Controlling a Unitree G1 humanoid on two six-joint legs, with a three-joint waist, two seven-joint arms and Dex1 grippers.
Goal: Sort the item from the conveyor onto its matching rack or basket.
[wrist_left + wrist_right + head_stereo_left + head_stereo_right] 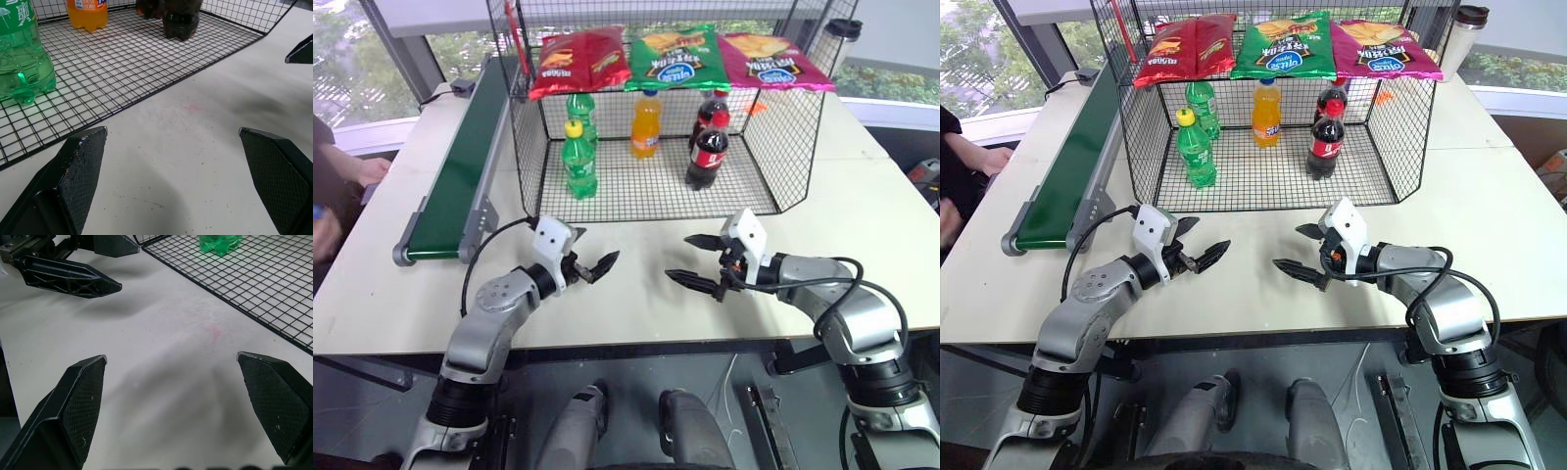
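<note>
Orange soda bottle (646, 125) with a blue cap stands upright on the grid floor of the wire-mesh cage (783, 147), well beyond both grippers and roughly in line with the gap between them.

Ordered from largest to smallest, we first note the white table (862, 206), above which both grippers hover, with the cage ahead of them. The dark green conveyor (460, 166) runs along the table's edge, ahead of the left gripper and off to its left, and we see nothing on its belt.

On the cage's flat mesh top lie three snack bags: a red bag (578, 61), a green bag (674, 56) and a magenta bag (773, 61). Inside, two green soda bottles (578, 157) stand left of the orange bottle, ahead of the left gripper, and two dark cola bottles (708, 149) with red caps stand right of it, ahead of the right gripper. A lidded tumbler (842, 44) stands behind the cage's far right corner.

The left gripper (592, 259) is spread wide and holds nothing; its tips point toward the right gripper. The right gripper (697, 259) is likewise spread and empty, its fingers (83, 396) above bare tabletop. The two grippers face each other, apart, just short of the cage's front edge. A person's arm (352, 171) rests at the table's left edge, beyond the conveyor.
</note>
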